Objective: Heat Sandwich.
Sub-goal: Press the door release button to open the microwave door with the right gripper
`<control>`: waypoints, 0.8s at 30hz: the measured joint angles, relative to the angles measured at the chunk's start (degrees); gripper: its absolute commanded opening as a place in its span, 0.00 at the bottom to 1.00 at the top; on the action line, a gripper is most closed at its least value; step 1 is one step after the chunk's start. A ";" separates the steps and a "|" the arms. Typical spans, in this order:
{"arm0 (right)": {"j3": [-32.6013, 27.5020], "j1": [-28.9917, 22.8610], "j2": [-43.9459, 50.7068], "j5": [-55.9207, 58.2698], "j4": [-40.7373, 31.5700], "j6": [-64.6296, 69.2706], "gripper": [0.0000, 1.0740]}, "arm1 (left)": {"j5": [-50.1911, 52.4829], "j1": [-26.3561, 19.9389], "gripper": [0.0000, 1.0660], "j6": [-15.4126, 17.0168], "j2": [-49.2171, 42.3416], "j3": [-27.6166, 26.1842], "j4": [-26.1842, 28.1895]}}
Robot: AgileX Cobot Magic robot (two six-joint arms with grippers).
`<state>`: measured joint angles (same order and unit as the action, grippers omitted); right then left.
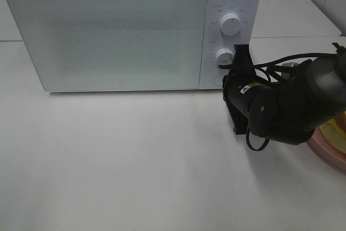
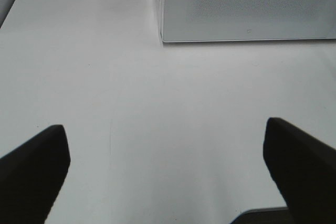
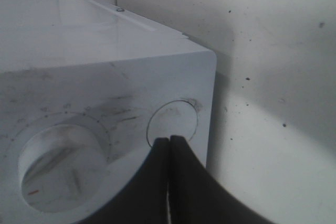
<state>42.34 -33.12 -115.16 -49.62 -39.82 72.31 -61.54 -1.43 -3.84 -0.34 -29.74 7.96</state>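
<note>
Bright overhead light, soft shadows, slight blur.

The sandwich point(image 1: 338, 132), mostly hidden, seemingly lies on the pink plate point(image 1: 323, 152).

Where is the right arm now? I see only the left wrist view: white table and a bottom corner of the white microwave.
Observer: The right gripper is at the white box-shaped microwave, at the flat round button below the lower white knob.
Operator: Are its fingers open?
Observer: No, the black fingers are shut together, with the tips at the button's edge.
Operator: Is anything else on the table?
Observer: A round pink plate at the far right, mostly hidden behind the black right arm.
</note>
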 measured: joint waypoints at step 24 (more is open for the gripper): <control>8.65 1.60 -7.79 1.95 -0.97 -0.34 0.02 | 0.00 0.00 0.90 0.00 0.00 0.00 0.00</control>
<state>50.99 -31.51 -122.96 -47.67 -40.79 71.96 -61.54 -1.43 -3.84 -0.34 -29.74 7.96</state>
